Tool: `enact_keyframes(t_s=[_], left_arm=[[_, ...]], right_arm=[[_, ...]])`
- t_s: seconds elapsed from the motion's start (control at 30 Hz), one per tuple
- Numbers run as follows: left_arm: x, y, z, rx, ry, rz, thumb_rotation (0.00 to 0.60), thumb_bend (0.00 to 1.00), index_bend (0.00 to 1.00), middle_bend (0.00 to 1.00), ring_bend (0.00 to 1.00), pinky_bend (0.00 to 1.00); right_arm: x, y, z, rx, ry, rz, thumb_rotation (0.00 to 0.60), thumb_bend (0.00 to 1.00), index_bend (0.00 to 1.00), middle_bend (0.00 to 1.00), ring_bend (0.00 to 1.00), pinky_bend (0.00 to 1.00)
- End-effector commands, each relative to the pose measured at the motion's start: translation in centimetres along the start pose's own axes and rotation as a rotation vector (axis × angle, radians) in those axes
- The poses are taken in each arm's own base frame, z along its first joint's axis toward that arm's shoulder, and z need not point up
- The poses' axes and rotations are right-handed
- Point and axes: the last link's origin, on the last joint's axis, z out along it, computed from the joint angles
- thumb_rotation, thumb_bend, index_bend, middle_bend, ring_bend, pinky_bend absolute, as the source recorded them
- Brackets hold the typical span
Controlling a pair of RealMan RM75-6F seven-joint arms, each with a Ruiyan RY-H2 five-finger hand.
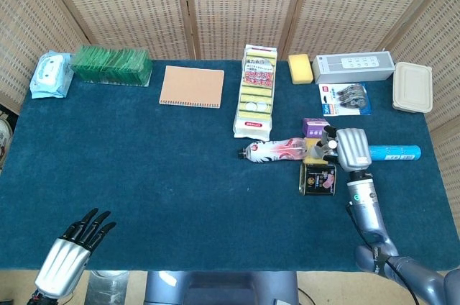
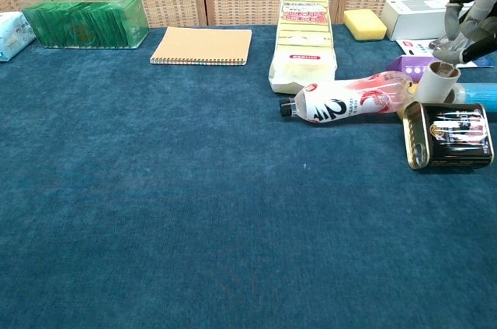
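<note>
A folding screen (image 1: 237,3) of woven cane panels in pale wooden frames stands behind the table (image 1: 144,168) and angles in at both sides. The table is covered edge to edge with a dark blue-green cloth. Light is even and bright, with soft shadows. A pale floor shows at the near edge.

A big black number 2 is seen on the white label of the bottle (image 2: 349,101) lying on its side. Small red writing is printed on the sponge pack (image 2: 304,42), but it cannot be read. Gold marks on the black can (image 2: 454,134) are too small to read
</note>
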Motion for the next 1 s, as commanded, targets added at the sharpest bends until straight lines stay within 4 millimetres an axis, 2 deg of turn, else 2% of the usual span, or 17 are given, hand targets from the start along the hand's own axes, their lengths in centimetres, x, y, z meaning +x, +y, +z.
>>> enact_keyframes(t_s=[0.03, 0.4, 0.8, 1.0], left_arm=[[0.0, 0.0, 0.0, 0.000, 0.000, 0.000, 0.600, 0.28, 0.22, 0.18, 0.12, 0.35], [0.1, 0.0, -0.1, 0.000, 0.003, -0.002, 0.600, 0.28, 0.22, 0.18, 0.12, 0.36], [0.2, -0.1, -0.1, 0.001, 0.005, -0.002, 0.600, 0.28, 0.22, 0.18, 0.13, 0.37], [0.2, -0.1, -0.1, 0.001, 0.008, -0.002, 0.600, 0.28, 0.22, 0.18, 0.13, 0.37]], right_arm=[[0.1, -0.3, 0.0, 0.010, 0.005, -0.005, 0.600, 0.32, 0.74, 0.90, 0.97, 0.88], [0.8, -1.2, 0.1, 0.029, 0.031, 0.010, 0.600, 0.36, 0.78, 0.94, 1.00, 0.93], [1.4, -1.8, 0.3, 0.042, 0.037, 0.011, 0.600, 0.37, 0.79, 0.95, 1.00, 0.93], [2.3, -2.2, 0.5, 0.056, 0.055, 0.021, 0.600, 0.37, 0.80, 0.96, 1.00, 0.94]])
